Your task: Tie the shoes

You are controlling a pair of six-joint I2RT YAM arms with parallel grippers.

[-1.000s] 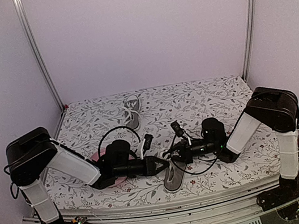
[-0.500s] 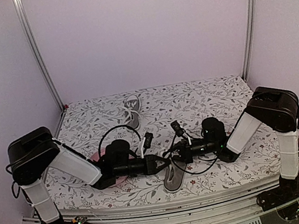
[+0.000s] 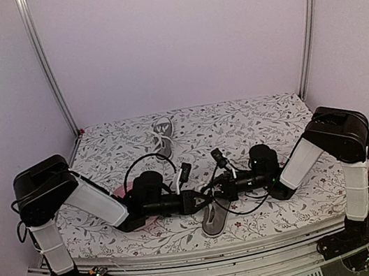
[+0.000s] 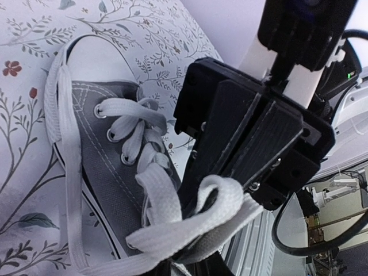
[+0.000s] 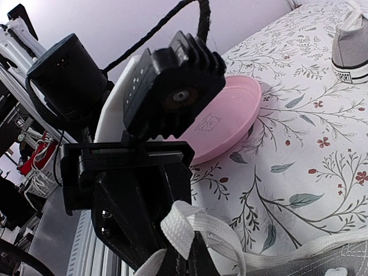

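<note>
Likely to lose the lace (image 4: 192, 221) if either pull outruns the pinch: flat, slick cotton, gripped only at the tips. Could also drag the near shoe (image 3: 214, 219) across the bench (image 3: 267, 124), since it looks light and nothing visible pins it down. Would then slacken the loop rather than tighten it. Worth watching for a clash too, with the left claw (image 3: 202, 200) and right claw (image 3: 216, 193) tip to tip, nearly touching. Might snag a second strand in that crowding and cinch the wrong run.

As for the right claw: shut tight on a strand of the lace. As for the left claw: narrow, seemingly nipping a fold of the same lace. Hard to confirm from its own wrist view, with the loop draped over the tips.

Near shoe: at the front middle of the bench, directly beneath both claws, its laced part just under the tips. Lace rising from the eyelets into the pinch. Other shoe (image 3: 162, 137): well apart at the back of the bench, away from both arms. Pink plate (image 5: 224, 121): near the front shoe on the left — partly under the left arm.
</note>
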